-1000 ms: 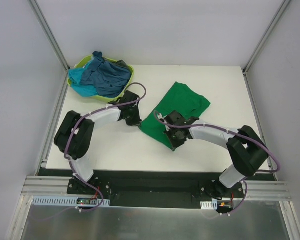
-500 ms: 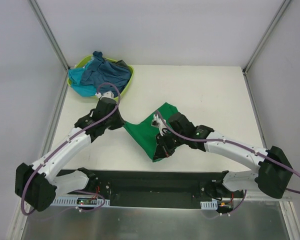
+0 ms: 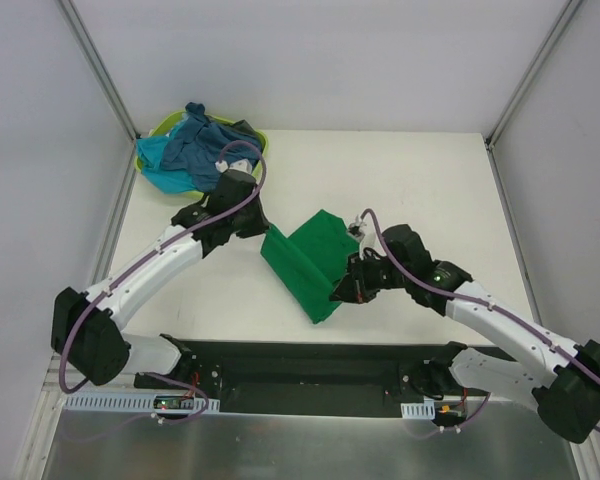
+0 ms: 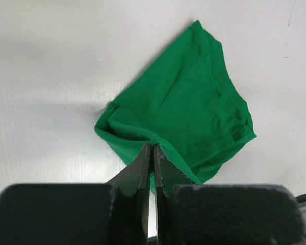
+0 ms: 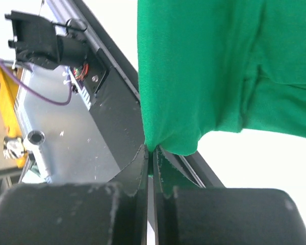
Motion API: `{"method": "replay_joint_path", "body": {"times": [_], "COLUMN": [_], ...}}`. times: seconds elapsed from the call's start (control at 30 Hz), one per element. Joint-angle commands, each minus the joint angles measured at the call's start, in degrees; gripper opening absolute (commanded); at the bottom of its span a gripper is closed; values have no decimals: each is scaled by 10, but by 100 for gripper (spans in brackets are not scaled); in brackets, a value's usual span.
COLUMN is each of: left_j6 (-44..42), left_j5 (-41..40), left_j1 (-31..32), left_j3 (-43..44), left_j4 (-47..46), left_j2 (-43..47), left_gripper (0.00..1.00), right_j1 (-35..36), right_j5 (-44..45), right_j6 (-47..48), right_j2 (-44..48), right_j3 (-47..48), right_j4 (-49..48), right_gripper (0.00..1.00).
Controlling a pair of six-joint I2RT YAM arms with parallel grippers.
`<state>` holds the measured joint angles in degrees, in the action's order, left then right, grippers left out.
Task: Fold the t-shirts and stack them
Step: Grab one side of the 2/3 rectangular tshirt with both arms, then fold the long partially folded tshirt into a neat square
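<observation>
- The green t-shirt lies in the middle of the white table, between the two arms.
- It is folded and bunched. I cannot make out a collar or tell sleeve from hem.
- The left gripper has its fingers pressed together on the shirt's left corner. From its own camera, the left gripper nips a fold of the green t-shirt.
- From above, the right gripper is in plain view, at the shirt's near right edge.
- Its own camera shows it closer. The right gripper pinches a small bunch of the green t-shirt. The cloth fills the upper right of that picture and is cut off there.
- Behind that cloth is the black rail at the near edge of the table.
- From above, the shirt sits slantwise. Its long edge runs from the left gripper down to a point near the table's near edge. Another corner points to the far side.
- The other t-shirts are heaped in the lime-green basket at the far left corner. They cover most of it, and only parts of each shirt show.
</observation>
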<state>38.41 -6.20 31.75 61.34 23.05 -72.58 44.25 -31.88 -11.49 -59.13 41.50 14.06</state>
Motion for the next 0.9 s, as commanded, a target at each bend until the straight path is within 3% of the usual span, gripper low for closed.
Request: {"method": "replay_joint_path", "body": {"times": [0.0, 0.37, 0.87], "left_j6": [-26, -52, -84], "left_j5": [-19, -24, -1], "left_j1": [7, 10, 10], "left_j3": [69, 202, 316], "left_j4": [-25, -27, -27], "left_j2": [-60, -215, -374], "left_gripper": [0, 0, 0], "right_j1": [-43, -138, -236], "right_j5": [15, 76, 81], "right_j6": [-5, 37, 69], "right_j2": [47, 48, -50], "right_j3": [-13, -8, 3], "right_j4": [42, 79, 60], "right_gripper": [1, 0, 1]}}
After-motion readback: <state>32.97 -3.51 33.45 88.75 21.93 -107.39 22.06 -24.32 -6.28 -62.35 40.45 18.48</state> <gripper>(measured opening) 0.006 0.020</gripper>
